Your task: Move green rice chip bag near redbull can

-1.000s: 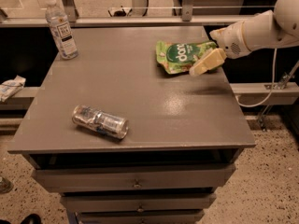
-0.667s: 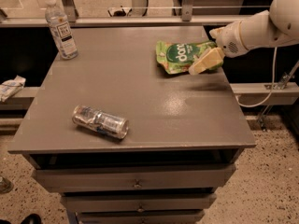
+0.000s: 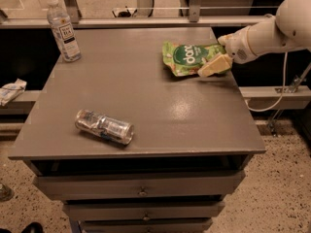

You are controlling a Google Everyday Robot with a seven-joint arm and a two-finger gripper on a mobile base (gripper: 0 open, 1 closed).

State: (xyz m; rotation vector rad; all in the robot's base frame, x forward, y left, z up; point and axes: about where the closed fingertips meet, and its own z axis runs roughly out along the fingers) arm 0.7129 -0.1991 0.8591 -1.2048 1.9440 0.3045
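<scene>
The gripper [image 3: 215, 66], at the upper right of the frame, covers the right corner of the green bag [image 3: 186, 57]. Its arm [image 3: 277, 30] runs off the right edge. Print on the can [image 3: 104, 126] at lower left and on the bottle [image 3: 63, 29] at upper left is too small to read. The drawers [image 3: 141, 186] are cut off at the bottom, and a white wrapper [image 3: 9, 91] at the left edge.

White logo lettering, roughly "don", on green rice chip bag [image 3: 187, 58], water bottle [image 3: 63, 30] label and redbull can [image 3: 104, 126] print illegible, hand [image 3: 215, 66] at bag's right edge.
</scene>
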